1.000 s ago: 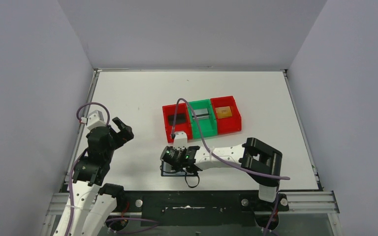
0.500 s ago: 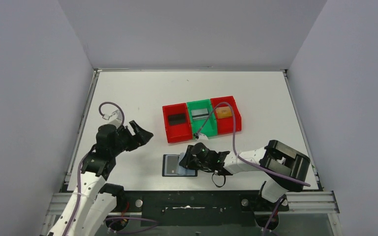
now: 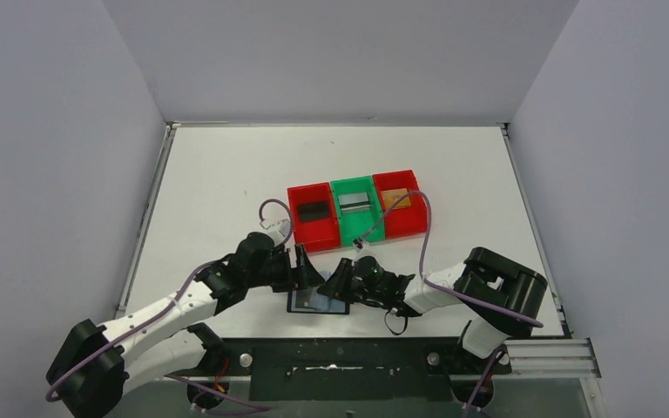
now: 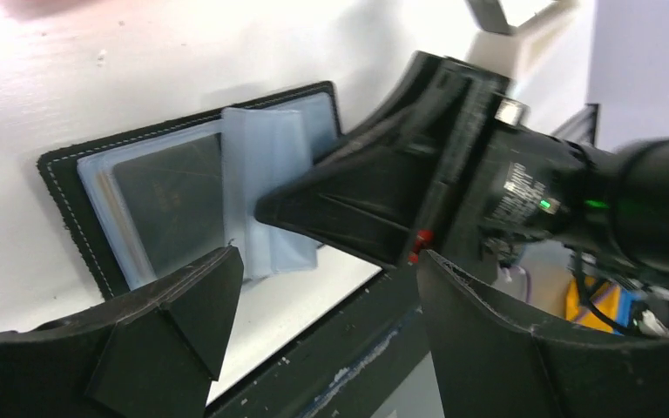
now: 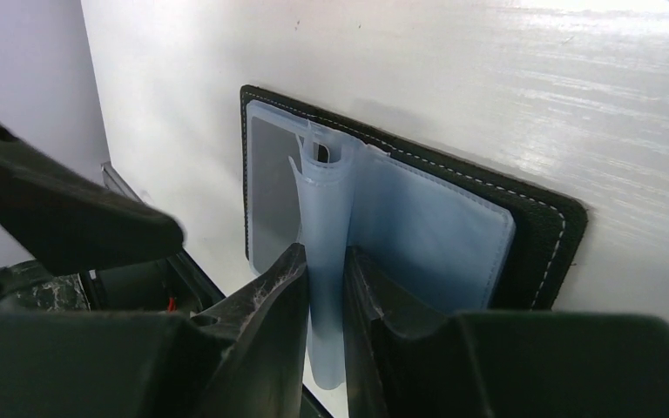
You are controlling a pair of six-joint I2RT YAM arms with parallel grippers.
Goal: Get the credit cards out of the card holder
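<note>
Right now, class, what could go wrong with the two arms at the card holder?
1. The right gripper pinches only a thin clear sleeve; pulling could lift the whole card holder or tear the sleeve.
2. The open left gripper crowds the right one, so they might collide.

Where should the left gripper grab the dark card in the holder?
Probably its edge at the pocket mouth, not visible here. The card lies flat under clear plastic, so no face grip. Come from the outer edge of the holder; the right gripper blocks the fold, pinching the pages.
</note>
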